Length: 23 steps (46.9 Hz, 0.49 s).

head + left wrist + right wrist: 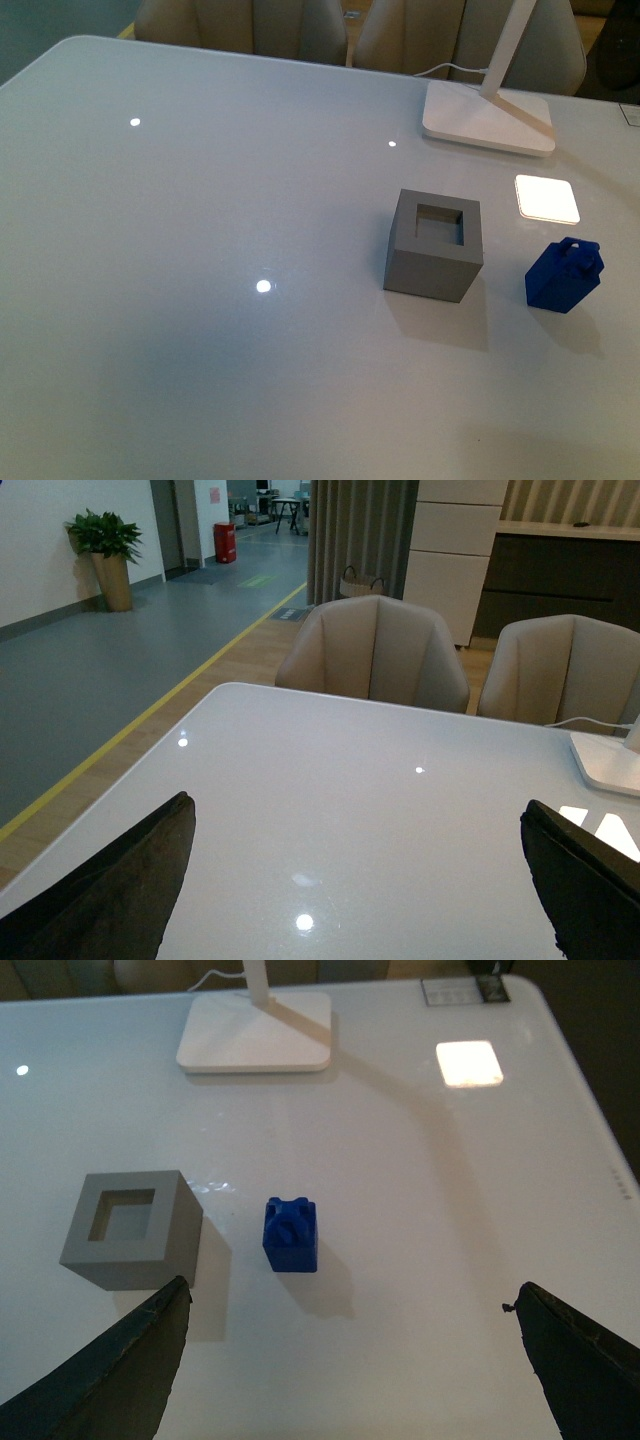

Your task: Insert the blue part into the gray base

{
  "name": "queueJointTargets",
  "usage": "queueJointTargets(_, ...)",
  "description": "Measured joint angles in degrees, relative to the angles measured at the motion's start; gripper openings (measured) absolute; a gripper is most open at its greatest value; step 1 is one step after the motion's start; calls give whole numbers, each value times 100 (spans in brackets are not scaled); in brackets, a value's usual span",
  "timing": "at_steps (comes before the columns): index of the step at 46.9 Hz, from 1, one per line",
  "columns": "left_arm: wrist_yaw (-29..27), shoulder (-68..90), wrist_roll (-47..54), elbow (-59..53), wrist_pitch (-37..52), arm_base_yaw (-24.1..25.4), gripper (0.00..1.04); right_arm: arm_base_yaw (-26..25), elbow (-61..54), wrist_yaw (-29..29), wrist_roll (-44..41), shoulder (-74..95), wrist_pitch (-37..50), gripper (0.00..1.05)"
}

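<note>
- Front view shows no arms; lamp cut off at top.
- Left gripper: fingers wide apart, holding nothing.
- Right gripper: spread wide, holding nothing.
- Blue part on table, near gray base, not touching.

No text can be read anywhere. The small gray printed card at the far edge of the glossy white desk is too blurred. The pink wall sign is illegible too.

deep-blue part; matte gray base — glossy white table, white lamp foot
</note>
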Motion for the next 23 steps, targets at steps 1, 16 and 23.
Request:
queueJointTargets(1, -2, 0, 0, 0, 0, 0, 97, -94, 118, -129, -22, 286, 96, 96)
queueJointTargets(16, 0, 0, 0, 0, 0, 0, 97, -597, 2417, -1187, -337, 4474, -48, 96)
queueJointTargets(23, -2, 0, 0, 0, 0, 0, 97, -337, 3375, -1200, -380, 5759, -518, 96)
